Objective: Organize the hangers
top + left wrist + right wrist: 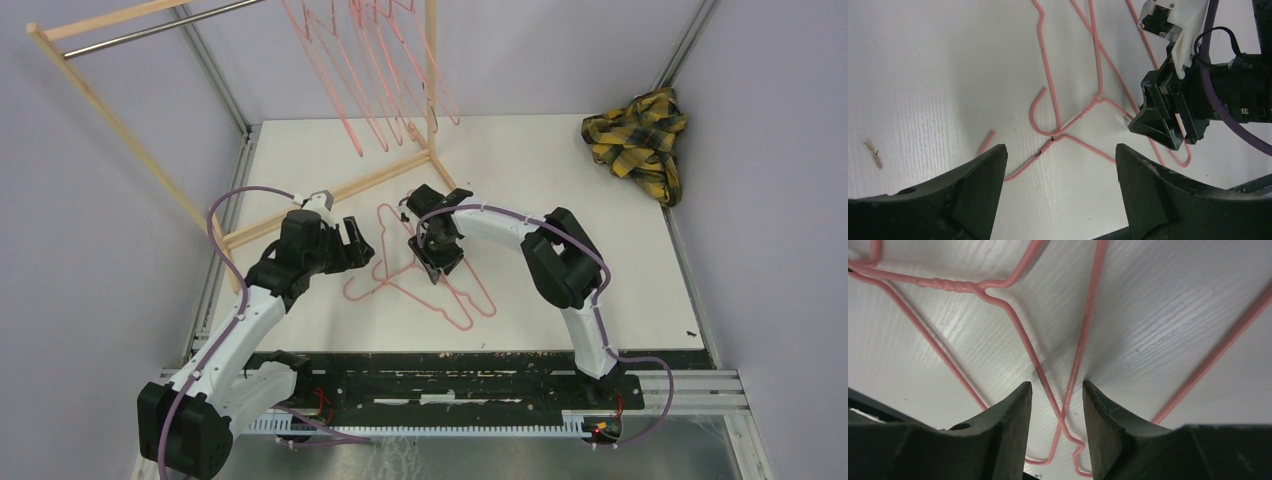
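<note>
Two pink wire hangers [460, 322] lie overlapped on the white table, mid-front. Several more hangers [380, 90] hang from the rack at the back. My right gripper [432, 262] points down onto the lying pair. In the right wrist view its jaws [1056, 385] stand a little apart, astride two crossing wires [1063, 412], with gaps on both sides. A twisted hanger neck [948, 285] lies ahead. My left gripper [362, 245] is wide open and empty just left of the pair. In the left wrist view [1060, 155] a hook [1035, 107] and a neck [1048, 147] lie just ahead of it.
The wooden-framed rack [120, 120] with its metal bar [150, 30] stands at the back left, and its base rail [330, 195] runs across the table behind the grippers. A yellow-black plaid cloth [640, 135] lies at the back right. The right gripper [1160, 120] is close to my left one.
</note>
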`<state>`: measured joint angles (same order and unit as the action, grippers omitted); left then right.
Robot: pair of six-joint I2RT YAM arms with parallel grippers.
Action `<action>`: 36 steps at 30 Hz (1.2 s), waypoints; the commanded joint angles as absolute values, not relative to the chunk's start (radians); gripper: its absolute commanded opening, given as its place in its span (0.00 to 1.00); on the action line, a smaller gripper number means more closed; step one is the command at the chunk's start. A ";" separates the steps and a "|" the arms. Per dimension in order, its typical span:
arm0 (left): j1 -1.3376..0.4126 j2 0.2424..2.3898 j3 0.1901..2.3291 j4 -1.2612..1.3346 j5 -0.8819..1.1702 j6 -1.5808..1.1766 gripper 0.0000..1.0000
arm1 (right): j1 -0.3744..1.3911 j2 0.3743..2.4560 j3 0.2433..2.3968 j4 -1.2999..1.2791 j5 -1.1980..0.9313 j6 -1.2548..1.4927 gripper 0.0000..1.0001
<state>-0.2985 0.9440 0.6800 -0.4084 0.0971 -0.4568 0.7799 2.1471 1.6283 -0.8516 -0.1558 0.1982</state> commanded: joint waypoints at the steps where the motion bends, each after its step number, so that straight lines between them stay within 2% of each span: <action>1: -0.296 0.934 0.675 -0.367 0.123 -0.497 0.86 | 0.788 2.090 1.579 -0.815 0.031 0.200 0.52; 5: -0.296 0.926 0.661 -0.362 0.124 -0.497 0.86 | 0.788 2.049 1.579 -0.813 0.088 0.196 0.55; 12: -0.296 0.925 0.660 -0.365 0.124 -0.495 0.85 | 0.797 2.036 1.506 -0.801 0.033 0.202 0.49; 17: -0.296 0.922 0.657 -0.380 0.120 -0.492 0.85 | 0.800 2.024 1.444 -0.789 0.001 0.199 0.37; 19: -0.296 0.921 0.655 -0.381 0.119 -0.494 0.85 | 0.800 2.016 1.437 -0.786 -0.004 0.192 0.29; 24: -0.296 0.914 0.655 -0.386 0.128 -0.489 0.83 | 0.799 1.998 1.486 -0.810 -0.015 0.187 0.12; 27: -0.297 0.895 0.647 -0.385 0.127 -0.478 0.81 | 0.798 1.989 1.556 -0.852 -0.065 0.179 0.05; 32: -0.296 0.877 0.640 -0.387 0.132 -0.459 0.78 | 0.798 1.978 1.705 -0.956 -0.170 0.186 0.03; 36: -0.296 0.860 0.633 -0.317 0.271 -0.456 0.76 | 0.795 1.963 1.766 -0.981 -0.241 0.224 0.03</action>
<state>-0.2985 0.8928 0.6395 -0.4095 0.1360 -0.4561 0.7963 2.0327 1.6905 -0.9314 -0.1421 0.1902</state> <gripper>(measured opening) 0.768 0.040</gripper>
